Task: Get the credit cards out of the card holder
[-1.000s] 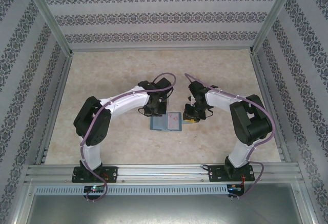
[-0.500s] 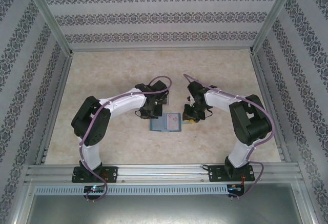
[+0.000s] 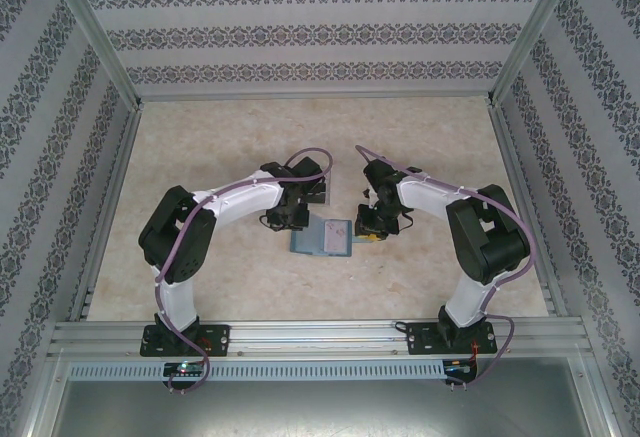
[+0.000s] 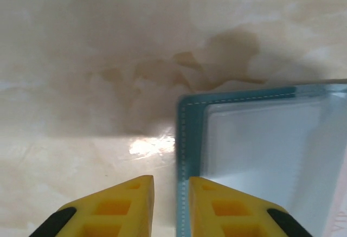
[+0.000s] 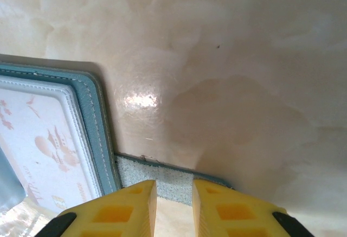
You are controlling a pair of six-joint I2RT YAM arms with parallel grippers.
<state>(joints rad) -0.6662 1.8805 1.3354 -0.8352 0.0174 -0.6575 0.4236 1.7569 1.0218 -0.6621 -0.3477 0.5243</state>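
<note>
Left gripper [image 4: 171,207]: fingers a sliver apart, holding nothing; holder [image 4: 260,161] edge just beside the right finger.
Right gripper [image 5: 174,207]: nearly closed, over the holder's grey strap, pinching nothing.
Card [image 5: 40,139]: 1 visible, sleeved in the holder, left of the right fingers.
Handling: card light, stiff, slick; pinch its exposed edge. The soft holder will drag along.

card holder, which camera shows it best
Top external: the card holder is seen nearly whole, though small. Left wrist shows one teal stitched corner with a clear sleeve, close up. Right wrist shows another corner and a white printed card inside it.
</note>
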